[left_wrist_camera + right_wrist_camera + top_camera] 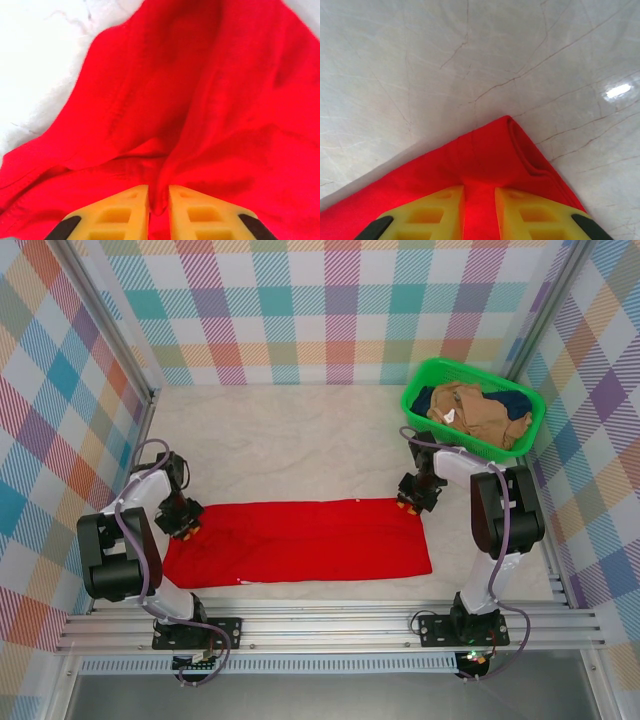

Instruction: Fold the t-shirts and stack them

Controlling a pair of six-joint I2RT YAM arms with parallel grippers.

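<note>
- Top view: one red t-shirt [300,540] lies flat on the pale, marble-veined bench [280,450], folded into a long, smooth rectangle of soft cloth that stretches between the two arms
- Top view: the left pincer [183,523] sits at the shirt's far left corner and the right pincer [408,503] at its far right corner, one at each end
- Top view: one bright green plastic basket [465,445] stands at the far right of the bench, apart from the red shirt; in it lie a crumpled tan t-shirt [470,412] and a dark navy t-shirt [427,400] partly under it, making three shirts in all
- Left wrist view: the left pincer [159,207] has two yellow fingers [120,215] with recessed pockets, clenched on a raised fold of the red t-shirt [210,100]; the cloth bunches into soft creases, a stitched hem runs along the lower left, and white bench shows at upper left
- Right wrist view: the right pincer [479,210] has two matching yellow fingers [530,215] parted over the red t-shirt [490,155] beside a rounded, rolled corner; glossy veined bench lies beyond
</note>
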